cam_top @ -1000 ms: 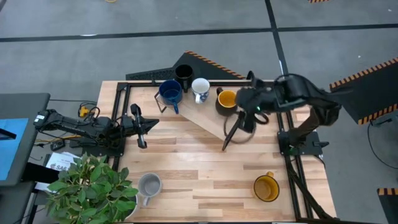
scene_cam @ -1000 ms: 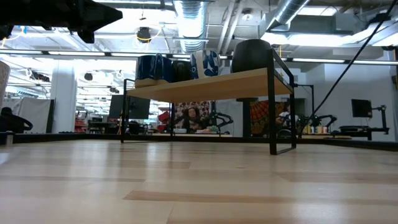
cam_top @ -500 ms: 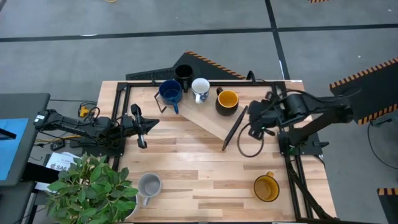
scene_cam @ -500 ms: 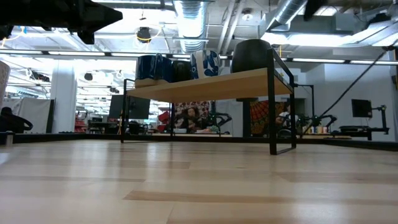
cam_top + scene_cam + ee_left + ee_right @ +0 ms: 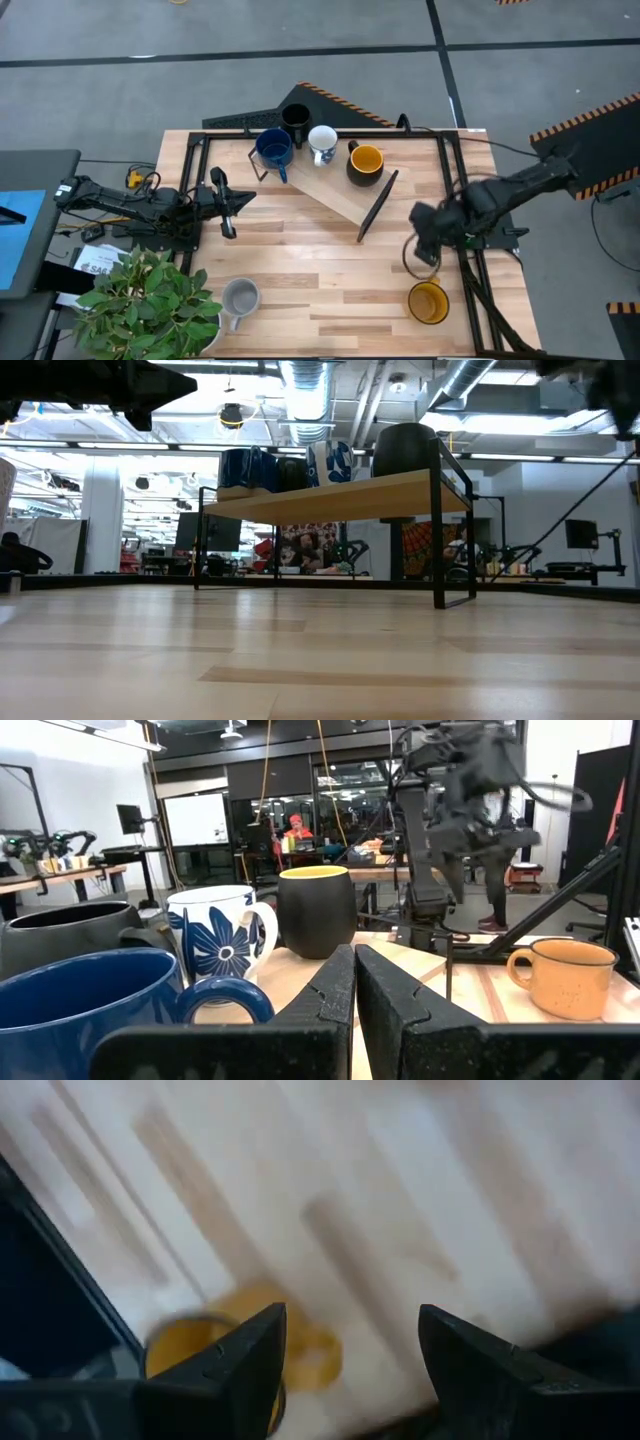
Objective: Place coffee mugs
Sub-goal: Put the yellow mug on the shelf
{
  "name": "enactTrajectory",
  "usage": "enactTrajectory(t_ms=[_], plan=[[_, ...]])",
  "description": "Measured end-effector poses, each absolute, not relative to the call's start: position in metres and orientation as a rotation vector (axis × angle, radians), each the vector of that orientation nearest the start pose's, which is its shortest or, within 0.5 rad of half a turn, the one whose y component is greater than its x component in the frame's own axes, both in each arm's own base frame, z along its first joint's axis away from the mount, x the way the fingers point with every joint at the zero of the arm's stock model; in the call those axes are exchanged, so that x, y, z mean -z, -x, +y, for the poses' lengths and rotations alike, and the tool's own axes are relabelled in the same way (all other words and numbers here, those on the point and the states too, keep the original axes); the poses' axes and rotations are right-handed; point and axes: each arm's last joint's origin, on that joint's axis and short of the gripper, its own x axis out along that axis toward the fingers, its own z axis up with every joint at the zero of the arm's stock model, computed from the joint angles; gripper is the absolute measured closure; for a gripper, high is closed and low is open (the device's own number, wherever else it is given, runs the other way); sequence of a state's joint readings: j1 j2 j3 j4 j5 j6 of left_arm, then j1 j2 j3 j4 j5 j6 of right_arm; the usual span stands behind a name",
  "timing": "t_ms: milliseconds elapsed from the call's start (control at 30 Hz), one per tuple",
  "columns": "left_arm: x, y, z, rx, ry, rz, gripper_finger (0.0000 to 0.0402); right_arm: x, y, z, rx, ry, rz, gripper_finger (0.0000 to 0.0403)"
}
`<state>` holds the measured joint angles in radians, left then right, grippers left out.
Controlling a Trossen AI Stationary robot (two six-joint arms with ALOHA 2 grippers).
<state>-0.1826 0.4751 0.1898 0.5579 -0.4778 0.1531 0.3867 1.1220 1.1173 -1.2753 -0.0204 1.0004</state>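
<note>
Four mugs stand on the raised wooden shelf (image 5: 335, 190): black (image 5: 294, 117), dark blue (image 5: 273, 148), white with blue flowers (image 5: 322, 142), and a mug that is dark outside and yellow inside (image 5: 365, 162). A light grey mug (image 5: 240, 298) and a yellow mug (image 5: 428, 302) stand upright on the table. My right gripper (image 5: 427, 240) hovers just beyond the yellow mug on its far side. In the right wrist view my right gripper (image 5: 350, 1370) is open above the yellow mug (image 5: 215, 1355). My left gripper (image 5: 225, 200) waits at the table's left. In the left wrist view my left gripper (image 5: 355, 1000) is shut and empty.
The shelf's black metal frame (image 5: 375, 210) slants across the far middle of the table. A potted plant (image 5: 150, 300) fills the near left corner beside the grey mug. Bare wood lies between the two table mugs. Black frame rails (image 5: 470, 290) run along the right edge.
My right gripper has drawn back from the dark-and-yellow mug on the shelf. It has swung toward the table's near right and now sits above the yellow mug on the table. The shelf mug stays upright where it was. The left arm has kept still.
</note>
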Motion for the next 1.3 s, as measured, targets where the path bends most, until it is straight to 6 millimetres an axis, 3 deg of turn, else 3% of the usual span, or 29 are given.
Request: enactTrajectory(t_ms=[300, 533, 1100, 1200, 1300], plan=[[-0.238, -0.128, -0.010, -0.312, -0.063, -0.236, 0.0401, -0.285, -0.166, 0.127, 0.298, -0.651, 1.420, 0.0148], [-0.238, -0.128, -0.010, -0.312, -0.063, -0.236, 0.0401, -0.261, -0.173, 0.156, 0.336, -0.616, 1.515, 0.0148], [-0.238, -0.128, -0.010, -0.312, -0.062, -0.236, 0.0401, -0.208, -0.200, 0.173, 0.440, -0.520, 1.757, 0.0149], [-0.238, -0.128, -0.010, -0.312, -0.062, -0.236, 0.0401, -0.200, -0.202, 0.171, 0.452, -0.491, 1.809, 0.0163], [-0.238, -0.127, -0.010, -0.312, -0.062, -0.236, 0.0402, -0.198, -0.205, 0.169, 0.437, -0.490, 1.839, 0.0203]])
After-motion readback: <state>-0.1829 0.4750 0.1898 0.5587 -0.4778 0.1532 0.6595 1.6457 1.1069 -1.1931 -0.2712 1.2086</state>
